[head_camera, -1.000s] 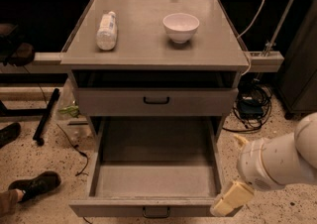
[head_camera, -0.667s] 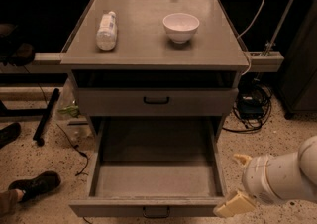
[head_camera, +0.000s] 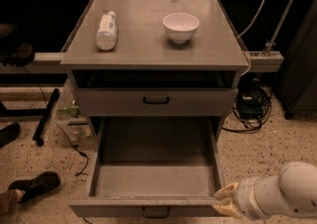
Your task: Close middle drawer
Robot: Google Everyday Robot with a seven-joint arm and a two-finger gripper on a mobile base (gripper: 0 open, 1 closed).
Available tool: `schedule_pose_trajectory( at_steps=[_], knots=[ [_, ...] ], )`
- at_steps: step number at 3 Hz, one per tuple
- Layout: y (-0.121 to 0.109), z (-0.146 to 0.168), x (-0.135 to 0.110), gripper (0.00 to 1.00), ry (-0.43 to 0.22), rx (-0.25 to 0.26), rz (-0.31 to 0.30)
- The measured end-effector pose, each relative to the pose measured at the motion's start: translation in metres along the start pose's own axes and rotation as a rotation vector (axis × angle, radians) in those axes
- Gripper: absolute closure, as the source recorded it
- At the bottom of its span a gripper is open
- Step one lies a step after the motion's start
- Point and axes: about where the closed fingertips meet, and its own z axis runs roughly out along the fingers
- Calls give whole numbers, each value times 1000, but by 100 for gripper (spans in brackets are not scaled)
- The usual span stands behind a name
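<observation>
From the one camera view, the job has yet to show any result: the middle drawer [head_camera: 154, 171] stands pulled far out of the cabinet [head_camera: 218, 52] toward the camera. Its grey floor is bare and its front panel, with the small dark handle, lies right at the bottom edge of the view. I judge the whole closing stroke is left to do, since the front has to travel back until it sits under the upper drawer front [head_camera: 114, 103], which is nearly flush with the cabinet. Nothing I can see inside the middle drawer would block that travel. The gripper [head_camera: 221, 201] sits just off the right-hand end of the middle drawer's front panel, at its outer corner, with the pale arm trailing away to the right of the drawer. Its two cream fingers [head_camera: 227, 191] are parted a little, one above the other, and they hold nothing. They look to be right against the corner of the front panel, but I cannot tell whether they actually touch it or hang just beside it. Above the middle drawer, on the cabinet top, a bottle [head_camera: 106, 30] lies on its side to the left and a white bowl [head_camera: 181, 26] stands to the right, both well clear of the work.
</observation>
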Motion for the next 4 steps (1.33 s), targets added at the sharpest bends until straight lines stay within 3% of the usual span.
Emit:
schedule_pose_trajectory(
  at_steps=[1, 2, 4],
  knots=[
    [6, 48, 20, 89, -4, -61, 9],
    [8, 87, 35, 100, 12, -100, 9],
    [-1, 138, 41, 58, 55, -128, -35]
  ],
)
